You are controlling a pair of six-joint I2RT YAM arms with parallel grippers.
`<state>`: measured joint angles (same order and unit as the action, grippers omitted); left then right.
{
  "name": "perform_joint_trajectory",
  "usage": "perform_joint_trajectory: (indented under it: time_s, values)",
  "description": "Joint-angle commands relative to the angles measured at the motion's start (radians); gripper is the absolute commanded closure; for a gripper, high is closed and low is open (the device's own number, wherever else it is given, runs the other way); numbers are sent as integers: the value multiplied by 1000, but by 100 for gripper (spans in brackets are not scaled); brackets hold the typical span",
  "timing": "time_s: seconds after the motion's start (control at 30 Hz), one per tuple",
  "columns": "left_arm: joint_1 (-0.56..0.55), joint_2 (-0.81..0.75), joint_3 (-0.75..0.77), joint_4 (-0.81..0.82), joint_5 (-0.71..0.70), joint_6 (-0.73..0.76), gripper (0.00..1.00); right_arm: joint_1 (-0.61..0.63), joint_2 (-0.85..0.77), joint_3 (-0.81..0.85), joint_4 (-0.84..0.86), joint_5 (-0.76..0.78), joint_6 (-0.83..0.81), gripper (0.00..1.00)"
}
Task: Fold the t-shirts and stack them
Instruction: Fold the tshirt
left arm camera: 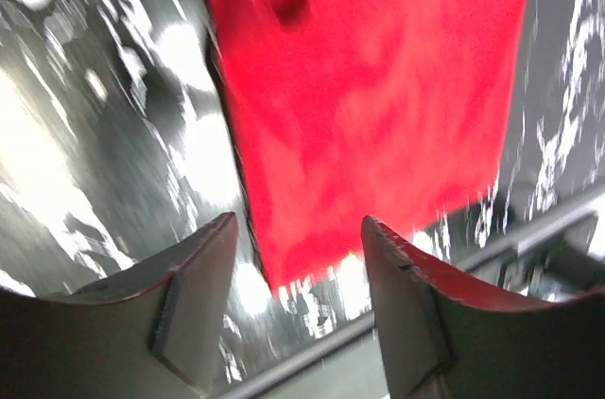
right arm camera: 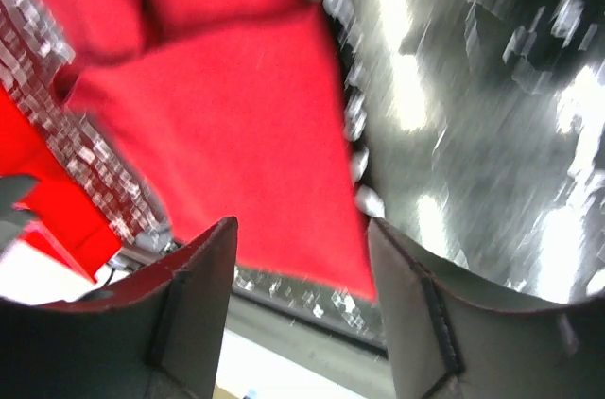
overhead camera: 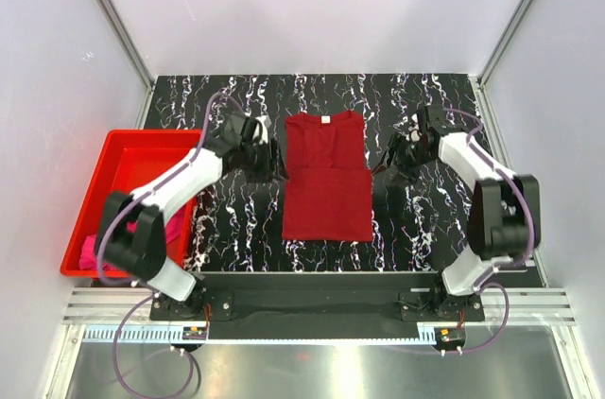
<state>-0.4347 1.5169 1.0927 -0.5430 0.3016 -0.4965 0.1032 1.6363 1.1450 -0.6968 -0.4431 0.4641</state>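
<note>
A dark crimson t-shirt [overhead camera: 327,182] lies flat in the middle of the black marbled table [overhead camera: 425,219]. Its sides are folded in to a long rectangle, and the white neck label [overhead camera: 324,119] is at the far end. My left gripper [overhead camera: 273,161] hovers just off the shirt's left edge, and my right gripper [overhead camera: 384,161] just off its right edge. In the left wrist view the left gripper [left arm camera: 298,257] is open and empty, with the crimson t-shirt [left arm camera: 369,96] ahead. The right gripper [right arm camera: 302,257] is also open and empty over the crimson t-shirt [right arm camera: 236,134]. A magenta pink t-shirt [overhead camera: 93,250] lies bunched in the bin.
A rigid red plastic bin [overhead camera: 118,140] stands at the table's left edge beside the left arm; the bin [right arm camera: 38,200] also shows in the right wrist view. White walls with metal frame posts close the table in at the back and sides.
</note>
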Motion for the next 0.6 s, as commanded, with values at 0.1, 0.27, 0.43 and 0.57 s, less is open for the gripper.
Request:
perform_joint_trajectory:
  time_s: [0.1,0.27,0.43,0.57]
  values:
    - [56,230,130,152,109,94,45,-20,210,130,28,-23,-82,44]
    - [56,315,173,201,163,131,43,-20,293,154,80,-75,-104,44]
    - [56,344,182,204,140,136,40,-20,344,199,79,-94,-114,42]
    - [56,380,200,209,136,134,40,-20,396,220,88,-112,-104,44]
